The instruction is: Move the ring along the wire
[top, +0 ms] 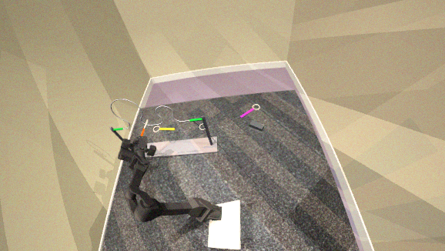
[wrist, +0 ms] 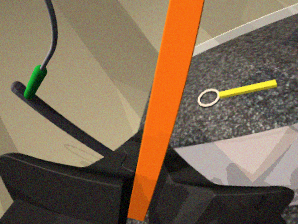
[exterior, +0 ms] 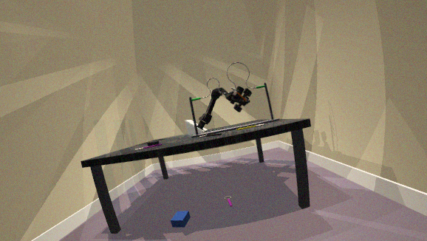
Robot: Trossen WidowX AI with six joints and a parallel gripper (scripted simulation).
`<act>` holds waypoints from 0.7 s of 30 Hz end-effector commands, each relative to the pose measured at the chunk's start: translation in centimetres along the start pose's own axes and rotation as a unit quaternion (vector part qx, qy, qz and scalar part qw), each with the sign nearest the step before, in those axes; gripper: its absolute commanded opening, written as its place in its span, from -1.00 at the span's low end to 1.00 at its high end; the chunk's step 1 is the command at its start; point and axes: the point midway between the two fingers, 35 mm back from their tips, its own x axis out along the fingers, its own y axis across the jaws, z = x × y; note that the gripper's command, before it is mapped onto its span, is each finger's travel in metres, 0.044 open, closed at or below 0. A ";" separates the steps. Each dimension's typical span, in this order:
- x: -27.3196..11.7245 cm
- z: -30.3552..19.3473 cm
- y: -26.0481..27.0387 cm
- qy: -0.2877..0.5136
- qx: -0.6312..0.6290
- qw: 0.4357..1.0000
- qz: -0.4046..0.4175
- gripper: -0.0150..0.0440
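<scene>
The orange handle [top: 142, 131] [exterior: 242, 97] [wrist: 170, 80] is held in my shut gripper [top: 141, 137]. Its pale ring [top: 145, 123] shows nearly edge-on, at the wire's low stretch between the large and small loops; it is out of the wrist view. Whether it touches the wire I cannot tell. One green part [top: 118, 129] [exterior: 261, 86] [wrist: 35, 82] is at the post [exterior: 269, 101] [wrist: 67, 120] by the large loop. The other green part [top: 195, 119] [exterior: 196, 99] is at the far post [top: 208, 132] [exterior: 193, 116]. The thin grey wire [top: 164, 106] [exterior: 238, 62] [wrist: 54, 32] runs between them.
A ring with a yellow handle [top: 166, 128] [wrist: 250, 89] lies below the wire. A ring with a magenta handle [top: 247, 112] and a dark block [top: 256, 125] lie beyond the far post. The posts rise from a pale base plate [top: 182, 148]. A blue box [exterior: 180, 219] is on the floor.
</scene>
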 end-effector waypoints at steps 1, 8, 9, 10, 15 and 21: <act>-0.3 0.0 -1.5 0.005 -0.036 0.999 -0.023 -1.00; -0.8 0.4 -4.1 0.015 -0.109 0.992 -0.065 -1.00; -0.9 0.5 -4.4 0.016 -0.119 0.990 -0.071 -1.00; -1.0 0.6 -4.8 0.017 -0.128 0.989 -0.077 -1.00; -1.5 1.1 -6.4 0.023 -0.175 0.979 -0.104 -1.00; -2.1 1.8 -8.1 0.030 -0.222 0.966 -0.132 -1.00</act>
